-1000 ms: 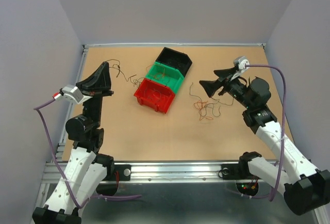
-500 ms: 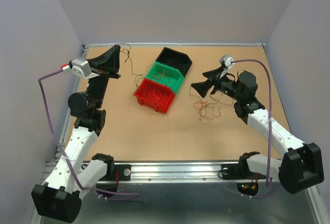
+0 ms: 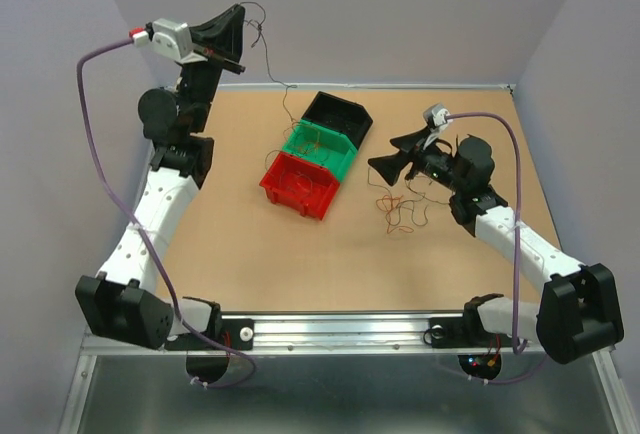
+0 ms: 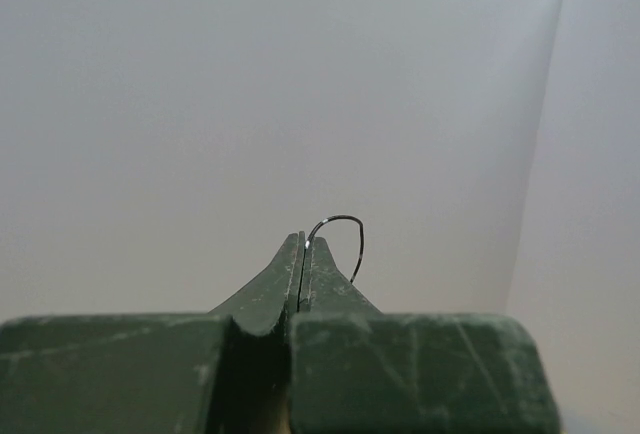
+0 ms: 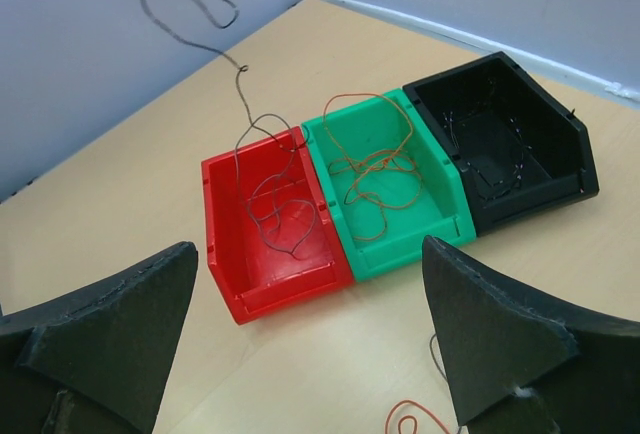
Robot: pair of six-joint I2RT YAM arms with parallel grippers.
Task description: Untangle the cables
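Left claw (image 4: pixel 302 243) pinching dark cable (image 4: pixel 339 218) aloft (right claw (image 5: pixel 310 249) spread wide).

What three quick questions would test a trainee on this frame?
1. True or false: the left gripper is shut on a wire.
2. The right gripper is: A open, B shut on a wire, C out of view.
3. Fill in: the held wire trails down into the ___ bin.

Key: 1 true. 2 A. 3 red; its loops lie in the red bin.
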